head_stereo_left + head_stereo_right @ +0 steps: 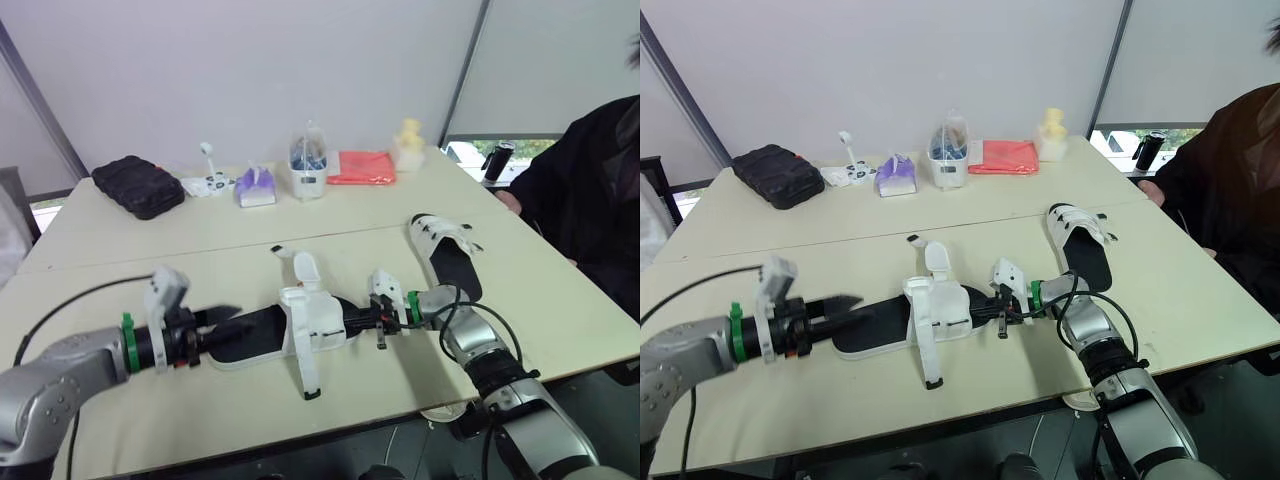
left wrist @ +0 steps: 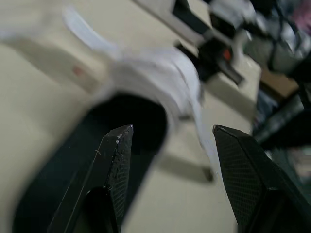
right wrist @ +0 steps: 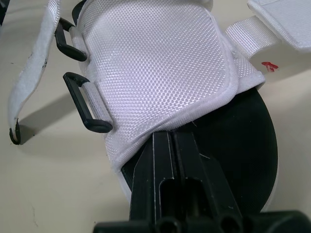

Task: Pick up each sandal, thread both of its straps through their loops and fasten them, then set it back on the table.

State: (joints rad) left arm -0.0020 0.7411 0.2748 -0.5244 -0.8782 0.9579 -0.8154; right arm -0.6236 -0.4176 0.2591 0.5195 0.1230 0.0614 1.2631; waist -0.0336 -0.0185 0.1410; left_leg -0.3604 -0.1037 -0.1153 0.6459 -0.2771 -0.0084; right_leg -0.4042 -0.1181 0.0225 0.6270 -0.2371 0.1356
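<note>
Left gripper (image 1: pixel 230 322) half open, fingers above the heel of the near sandal (image 1: pixel 262 335) | right gripper (image 3: pixel 167 138) fingers pressed together, tips tucked under its white flap (image 3: pixel 155 68) | near sandal flat on the table (image 1: pixel 150 245), straps loose | second sandal (image 1: pixel 447 258) beyond the right arm, well apart

My left arm reaches in low from the left with the forearm level. My left tool (image 1: pixel 233 320) points to the right, its two black fingers (image 2: pixel 115 160) half open. My right arm bends sharply at the elbow and reaches left toward the other arm. My right tool (image 3: pixel 171 138) has its fingers pressed flat together.
</note>
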